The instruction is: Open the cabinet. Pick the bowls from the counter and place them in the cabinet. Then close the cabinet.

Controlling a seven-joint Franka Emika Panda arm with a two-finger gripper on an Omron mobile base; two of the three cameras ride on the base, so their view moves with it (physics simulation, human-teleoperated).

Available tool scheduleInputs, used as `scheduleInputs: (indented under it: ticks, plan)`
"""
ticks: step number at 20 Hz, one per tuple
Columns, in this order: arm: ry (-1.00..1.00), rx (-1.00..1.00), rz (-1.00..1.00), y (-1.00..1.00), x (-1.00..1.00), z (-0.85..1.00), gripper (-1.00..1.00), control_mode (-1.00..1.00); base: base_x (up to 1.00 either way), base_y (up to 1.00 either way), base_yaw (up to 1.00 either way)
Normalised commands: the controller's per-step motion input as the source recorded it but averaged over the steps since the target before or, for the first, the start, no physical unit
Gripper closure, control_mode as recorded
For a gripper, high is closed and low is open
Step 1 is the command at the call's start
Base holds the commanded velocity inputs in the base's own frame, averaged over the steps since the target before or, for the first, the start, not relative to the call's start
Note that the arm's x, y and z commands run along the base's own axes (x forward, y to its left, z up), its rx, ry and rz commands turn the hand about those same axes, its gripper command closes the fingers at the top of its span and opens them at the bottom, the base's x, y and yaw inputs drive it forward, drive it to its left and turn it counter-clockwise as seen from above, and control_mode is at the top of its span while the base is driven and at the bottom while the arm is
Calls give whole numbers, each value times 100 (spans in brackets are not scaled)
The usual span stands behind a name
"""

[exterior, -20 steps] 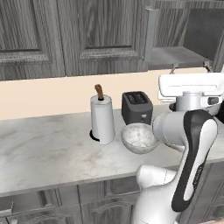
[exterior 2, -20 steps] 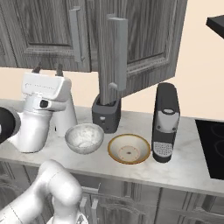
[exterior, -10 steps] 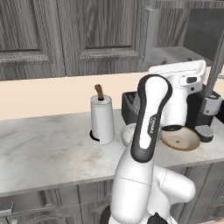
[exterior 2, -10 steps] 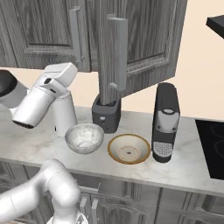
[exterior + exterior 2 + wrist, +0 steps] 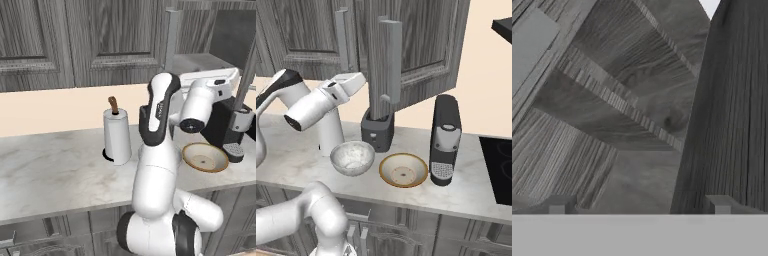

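Pale marble counter [image 5: 301,165] runs under the dark grey cabinet [image 5: 421,45], whose right door stands swung open. Raised at door height, the gripper [image 5: 358,80] points toward the edge of the open door; in the hand view its two finger tips [image 5: 559,204] sit wide apart with nothing between them, wood grain close ahead. Below the jaws, the speckled bowl [image 5: 352,158] rests on the counter, with the tan bowl [image 5: 404,170] just beside it near the coffee machine [image 5: 444,140].

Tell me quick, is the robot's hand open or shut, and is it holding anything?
Gripper: open and holding nothing; its two fingertips stand wide apart, facing the cabinet.
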Motion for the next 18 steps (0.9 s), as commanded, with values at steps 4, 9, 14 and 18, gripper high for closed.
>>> scheduleInputs:
  ticks: [4, 9, 14, 18]
  plan:
    - [13, 21, -4, -37, 26, -3, -100, -100, 0, 0, 0]
    - [13, 19, -4, -22, 38, -3, -100, -100, 0, 0, 0]
    - [3, 22, -10, -67, -34, 2, -100, -100, 0, 0, 0]
    - [-8, 23, -21, -89, -98, 16, -100, -100, 0, 0, 0]
